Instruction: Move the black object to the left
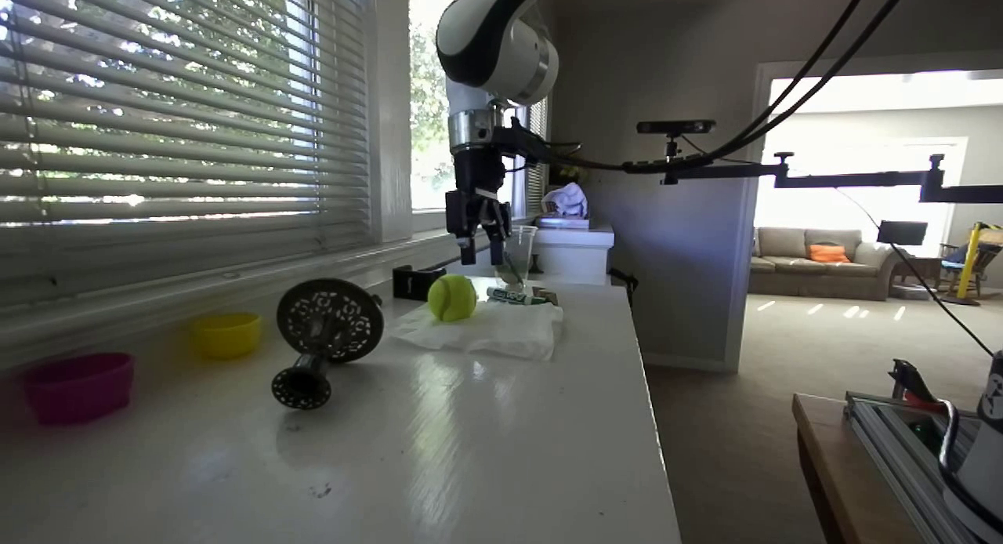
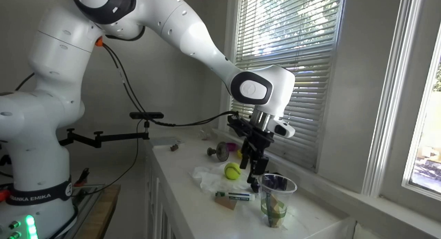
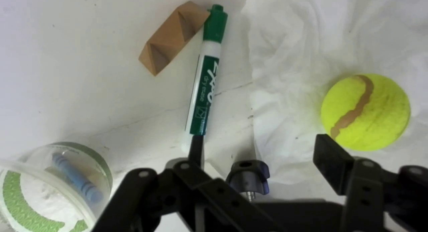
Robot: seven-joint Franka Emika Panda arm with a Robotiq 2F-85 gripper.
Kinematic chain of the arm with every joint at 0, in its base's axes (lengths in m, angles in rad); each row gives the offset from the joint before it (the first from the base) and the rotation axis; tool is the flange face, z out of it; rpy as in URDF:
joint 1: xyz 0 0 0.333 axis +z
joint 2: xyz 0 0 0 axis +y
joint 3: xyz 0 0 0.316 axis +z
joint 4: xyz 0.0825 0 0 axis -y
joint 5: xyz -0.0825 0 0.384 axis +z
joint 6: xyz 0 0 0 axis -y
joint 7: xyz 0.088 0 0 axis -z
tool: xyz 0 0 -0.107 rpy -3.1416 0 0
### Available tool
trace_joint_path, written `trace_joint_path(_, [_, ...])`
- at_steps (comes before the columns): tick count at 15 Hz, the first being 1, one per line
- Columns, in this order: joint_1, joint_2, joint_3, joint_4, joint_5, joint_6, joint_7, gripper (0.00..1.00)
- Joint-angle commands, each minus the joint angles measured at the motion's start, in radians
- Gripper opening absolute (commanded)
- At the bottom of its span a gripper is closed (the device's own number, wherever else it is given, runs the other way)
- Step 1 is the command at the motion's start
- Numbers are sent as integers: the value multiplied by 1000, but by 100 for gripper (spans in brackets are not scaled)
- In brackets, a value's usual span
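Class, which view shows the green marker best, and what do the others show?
The wrist view: the green marker is large, its lettering readable, though a gripper finger overlaps one end. Both exterior views show it small, lying down.

In an exterior view, slatted window blinds (image 1: pixel 196 191) line the left above a white counter (image 1: pixel 501 442) glossy with daylight; a grey wall (image 1: pixel 658 254) stands beyond. Far right, past a pale door frame (image 1: pixel 870 66), a beige sofa (image 1: pixel 799 277) bears an orange cushion (image 1: pixel 828 252); sun-streaked carpet (image 1: pixel 823 336) spreads before it.
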Motion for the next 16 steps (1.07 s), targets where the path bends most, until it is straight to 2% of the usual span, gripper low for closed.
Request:
trace_joint_path(1, [9, -63, 3, -67, 33, 50, -1, 83])
trace_joint_path(4, [22, -75, 6, -61, 29, 87, 21, 83])
trace_joint_path(6, [29, -85, 8, -59, 24, 110, 27, 91])
trace_joint_path(7, [31, -92, 8, -62, 24, 116, 30, 89])
trace_joint_path(8, [34, -101, 5, -64, 19, 114, 49, 99])
trace_joint_path(10, [42, -149, 0, -85, 15, 67, 106, 98])
trace_joint_path(12, [55, -242, -4, -129, 9, -48, 204, 100])
trace_joint_path(14, [69, -327, 8, -181, 20, -136, 249, 100])
trace_joint_path(16, [88, -403, 15, -224, 28, -202, 318, 82])
